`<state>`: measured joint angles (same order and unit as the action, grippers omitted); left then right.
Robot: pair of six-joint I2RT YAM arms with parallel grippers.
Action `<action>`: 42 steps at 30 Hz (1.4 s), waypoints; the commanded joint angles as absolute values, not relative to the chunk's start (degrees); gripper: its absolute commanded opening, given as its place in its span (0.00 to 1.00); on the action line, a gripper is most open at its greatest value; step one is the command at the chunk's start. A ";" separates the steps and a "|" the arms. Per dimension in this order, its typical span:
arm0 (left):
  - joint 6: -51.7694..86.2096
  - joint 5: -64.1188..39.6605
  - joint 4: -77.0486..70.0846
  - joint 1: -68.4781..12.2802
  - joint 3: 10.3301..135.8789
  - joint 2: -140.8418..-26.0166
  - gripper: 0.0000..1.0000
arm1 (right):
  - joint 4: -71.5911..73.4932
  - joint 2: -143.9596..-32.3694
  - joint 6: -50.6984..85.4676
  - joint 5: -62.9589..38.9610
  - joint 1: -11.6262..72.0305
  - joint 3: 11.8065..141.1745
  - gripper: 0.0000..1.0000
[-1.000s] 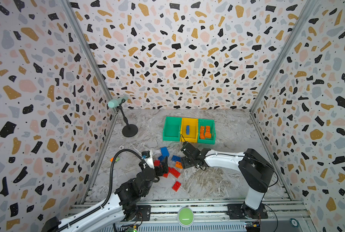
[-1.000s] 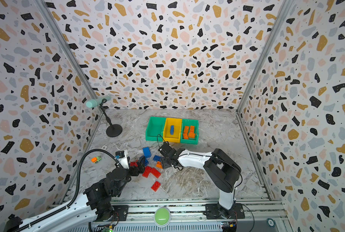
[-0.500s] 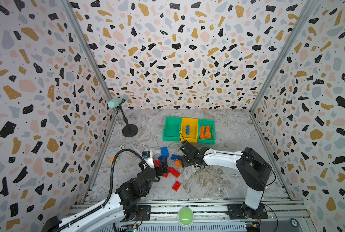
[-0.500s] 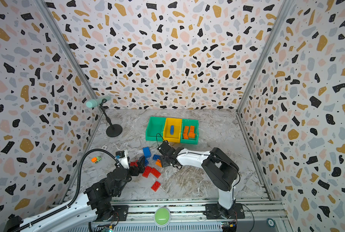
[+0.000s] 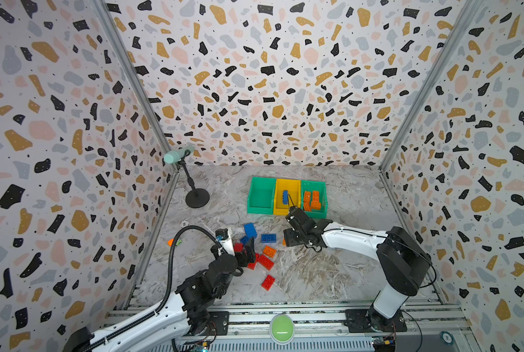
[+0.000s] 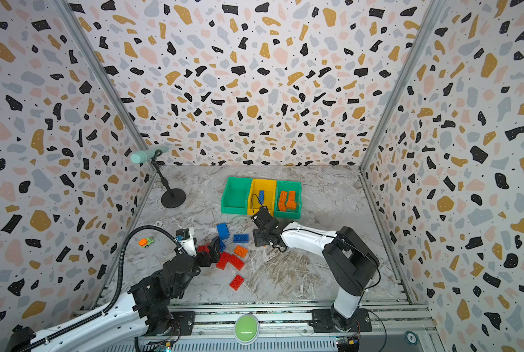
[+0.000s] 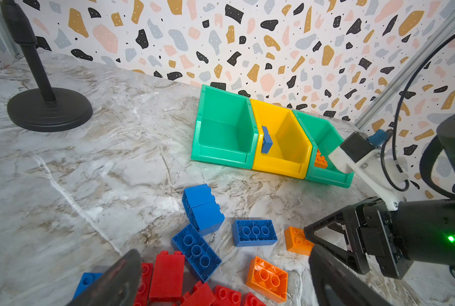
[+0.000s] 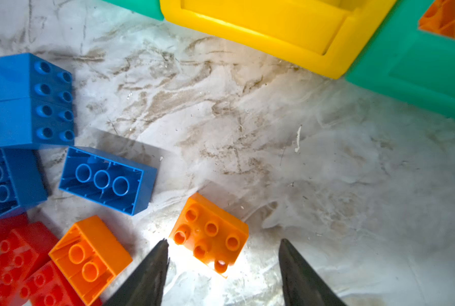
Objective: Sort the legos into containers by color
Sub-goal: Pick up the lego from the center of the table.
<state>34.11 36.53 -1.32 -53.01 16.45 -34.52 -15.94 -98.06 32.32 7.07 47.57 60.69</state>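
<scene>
Risk: orange brick [image 8: 209,234] could squirt aside, since right fingers [image 8: 149,270], apart and empty, straddle only its near corner where it lies askew on the bench [image 8: 327,172] before the yellow bin [image 8: 260,29]; left fingers [image 7: 120,280], spread wide, hold nothing

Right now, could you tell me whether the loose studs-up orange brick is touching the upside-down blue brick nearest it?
Apart. The right wrist view shows bare table between the studs-up orange brick and the nearest upside-down blue brick.

Bright, even light (wrist-view glare).
</scene>
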 commanded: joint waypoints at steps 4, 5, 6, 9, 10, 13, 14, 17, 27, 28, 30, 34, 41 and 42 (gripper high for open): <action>33.50 37.62 -2.64 -52.70 17.05 -34.54 1.00 | -14.25 -97.03 32.09 4.94 47.81 59.52 0.71; 33.49 37.62 -2.64 -52.73 17.00 -34.69 1.00 | -14.28 -97.45 32.11 5.06 47.81 59.66 0.71; 33.48 37.62 -2.72 -52.73 16.96 -34.74 1.00 | -14.53 -98.05 32.08 5.16 47.81 59.99 0.72; 33.50 37.62 -2.66 -52.74 16.96 -35.01 1.00 | -15.63 -99.71 33.35 5.45 47.77 61.16 0.73; 33.49 37.62 -2.77 -52.73 16.92 -35.00 1.00 | -15.48 -100.00 33.99 5.30 47.88 61.17 0.73; 33.49 37.55 -3.14 -52.73 16.61 -35.10 1.00 | -14.35 -100.52 37.55 5.71 48.40 60.80 0.73; 33.47 37.53 -3.38 -52.73 16.46 -35.12 1.00 | -14.02 -100.79 38.94 6.17 48.72 60.73 0.73; 33.28 37.35 -3.56 -52.73 16.44 -35.17 1.00 | -13.48 -101.91 41.96 7.79 49.48 61.08 0.73; 31.66 38.31 -1.71 -52.73 16.27 -32.88 1.00 | -15.64 -105.81 44.29 10.21 50.45 63.28 0.68; 31.64 38.32 -1.84 -52.73 16.11 -32.60 1.00 | -15.75 -105.99 44.29 10.45 50.43 63.28 0.67; 31.64 38.24 -1.98 -52.73 15.92 -32.24 1.00 | -15.94 -106.10 44.23 10.72 50.44 63.37 0.62; 31.66 38.01 -1.94 -52.73 15.96 -32.19 1.00 | -17.03 -105.66 43.83 11.73 50.40 63.76 0.50; 30.75 34.45 -5.17 -52.73 17.24 -35.00 1.00 | -18.74 -100.65 40.08 12.84 48.12 64.88 0.45; 30.47 33.25 -6.20 -52.73 17.52 -36.06 1.00 | -19.06 -99.67 39.27 13.23 47.48 65.25 0.45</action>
<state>32.03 35.83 -2.28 -53.01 16.47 -34.33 -15.90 -104.55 41.80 11.07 49.12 62.85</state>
